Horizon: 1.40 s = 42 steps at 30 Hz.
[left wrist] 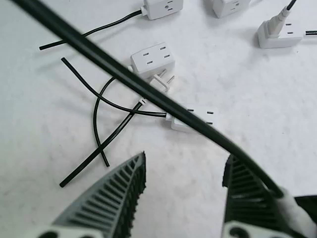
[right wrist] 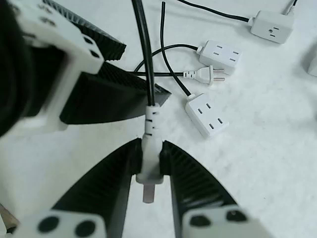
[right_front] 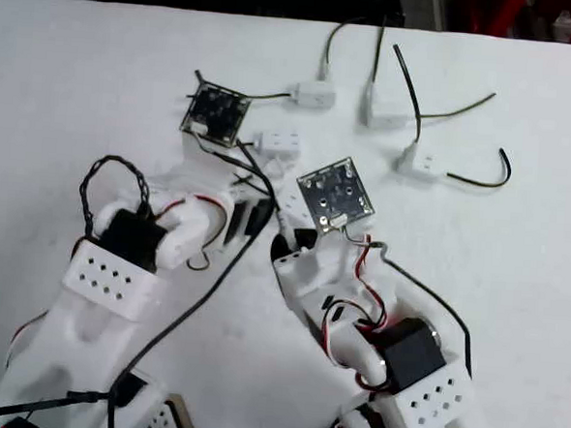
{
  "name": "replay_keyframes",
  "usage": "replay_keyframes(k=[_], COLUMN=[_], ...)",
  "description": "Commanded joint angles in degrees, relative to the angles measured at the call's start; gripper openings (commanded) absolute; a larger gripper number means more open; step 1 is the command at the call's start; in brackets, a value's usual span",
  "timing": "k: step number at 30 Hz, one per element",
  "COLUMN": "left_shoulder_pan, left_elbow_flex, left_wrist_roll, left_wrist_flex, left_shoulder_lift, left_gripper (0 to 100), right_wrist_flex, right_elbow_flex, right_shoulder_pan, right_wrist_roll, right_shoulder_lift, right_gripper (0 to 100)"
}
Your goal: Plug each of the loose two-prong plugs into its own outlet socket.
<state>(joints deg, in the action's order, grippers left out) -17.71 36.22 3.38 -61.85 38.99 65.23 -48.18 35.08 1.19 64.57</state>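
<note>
White worktop [right_front: 71, 75] carries both arms and a scatter of cords. Right hand [right wrist: 150, 151] is clamped shut on a white plug [right wrist: 148, 171], one finger pressed to each side. The plug's black cord [right wrist: 143, 59] leads out past the fingertips.

Left hand [left wrist: 185, 158] hangs over the worktop with its fingers spread wide and nothing between them. A black cable [left wrist: 124, 74] slants across in front of it.

Ahead of the two hands lie two white socket blocks. The near block [left wrist: 195, 119] sits just beyond the left hand's gap, partly behind the cable. The far block [left wrist: 153, 57] lies a little past it. A loose plug [left wrist: 161, 82] rests on the worktop between them, just beside the far block, with its two prongs bare.

Three corded sockets lie farther back. One [right_front: 312, 94] is near the left arm's camera board [right_front: 214, 111], another [right_front: 384, 111] is beside it, and the third [right_front: 420, 162] is off toward the right arm's side with a plug seated in it.
</note>
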Motion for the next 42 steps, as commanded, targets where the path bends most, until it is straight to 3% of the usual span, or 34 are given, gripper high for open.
replay_keyframes(k=[1, 20, 42], left_shoulder_pan=[-2.59, -7.69, -7.87], left_elbow_flex=[-3.60, -3.08, -1.93], left_wrist_roll=[0.53, -2.29, -5.98], left_wrist_flex=[-0.26, -0.26, -0.18], left_shoulder_lift=[1.89, 1.89, 1.80], left_gripper=[26, 26, 26], right_wrist_flex=[-1.71, -6.64, -6.55], right_elbow_flex=[0.26, -6.77, -6.59], right_shoulder_pan=[0.66, 0.66, 0.22], right_wrist_roll=[0.53, 0.09, 0.09], right_shoulder_lift=[0.84, 0.75, 1.10], right_gripper=[1.7, 1.7, 1.7])
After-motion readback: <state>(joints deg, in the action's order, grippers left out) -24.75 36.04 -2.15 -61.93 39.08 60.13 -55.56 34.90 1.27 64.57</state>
